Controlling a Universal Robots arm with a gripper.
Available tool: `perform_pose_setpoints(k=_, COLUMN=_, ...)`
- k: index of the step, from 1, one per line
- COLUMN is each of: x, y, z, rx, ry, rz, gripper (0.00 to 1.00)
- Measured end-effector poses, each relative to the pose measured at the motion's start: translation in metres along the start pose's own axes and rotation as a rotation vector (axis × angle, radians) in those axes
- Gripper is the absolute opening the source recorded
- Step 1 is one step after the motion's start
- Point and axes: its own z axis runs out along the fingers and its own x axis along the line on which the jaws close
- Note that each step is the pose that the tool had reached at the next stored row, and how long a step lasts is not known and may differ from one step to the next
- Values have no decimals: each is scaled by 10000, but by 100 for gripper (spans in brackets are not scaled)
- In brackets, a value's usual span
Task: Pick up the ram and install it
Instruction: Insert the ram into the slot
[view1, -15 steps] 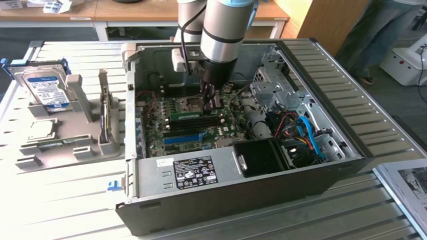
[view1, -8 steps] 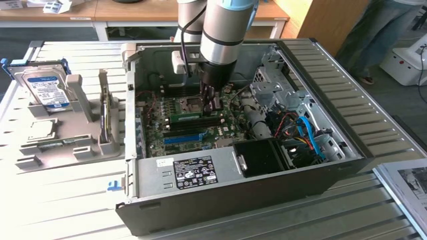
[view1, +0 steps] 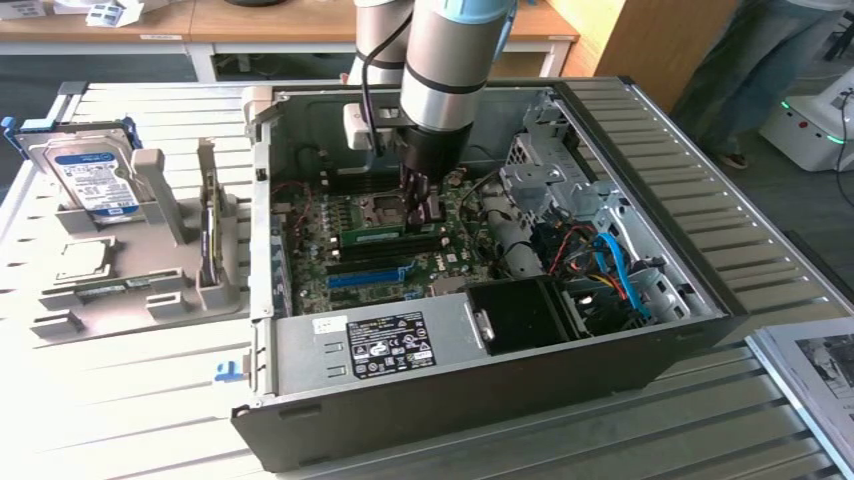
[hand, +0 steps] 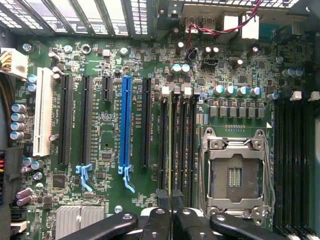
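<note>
The ram (view1: 371, 237) is a thin green stick standing on edge in one of the black memory slots on the motherboard, inside the open computer case (view1: 694, 260). In the wrist view the ram (hand: 170, 140) shows edge-on as a narrow line running along the slot. My gripper (view1: 424, 212) reaches straight down into the case over one end of the stick. Its black fingertips (hand: 162, 200) sit tight on either side of the ram's edge, so the gripper (hand: 170, 201) is shut on the ram.
A long blue slot (hand: 125, 125) and the open CPU socket (hand: 235, 175) flank the memory slots. The power supply (view1: 387, 345) and cables (view1: 614, 270) crowd the case. A hard drive (view1: 94, 180) stands in a grey holder (view1: 120, 290) at the exterior view's left. A person's legs (view1: 761, 70) are at the far right.
</note>
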Motion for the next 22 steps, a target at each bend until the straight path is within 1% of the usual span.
perform_pose_setpoints(k=22, x=2, y=-2, z=36, rx=1, ry=0, rz=22, gripper=12)
